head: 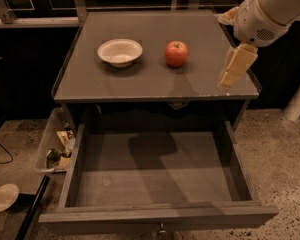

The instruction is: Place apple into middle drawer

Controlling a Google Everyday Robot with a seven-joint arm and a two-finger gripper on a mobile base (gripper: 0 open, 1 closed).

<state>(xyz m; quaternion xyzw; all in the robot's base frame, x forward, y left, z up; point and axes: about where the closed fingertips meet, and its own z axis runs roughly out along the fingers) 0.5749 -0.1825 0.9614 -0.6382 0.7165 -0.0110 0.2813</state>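
Observation:
The small red apple [176, 53] sits on the grey cabinet top [155, 81], right of centre. The middle drawer [155, 174] is pulled wide open below it; its flat grey bottom is bare and a small knob [162, 230] shows on its front. My gripper [235, 69] hangs from the white arm [262, 11] over the right edge of the cabinet top, to the right of the apple and apart from it. It holds nothing that I can see.
A shallow white bowl [120, 52] sits on the cabinet top left of the apple. A bin of clutter [57, 146] stands on the floor left of the drawer. A small white dish [2, 196] lies on the floor at the lower left.

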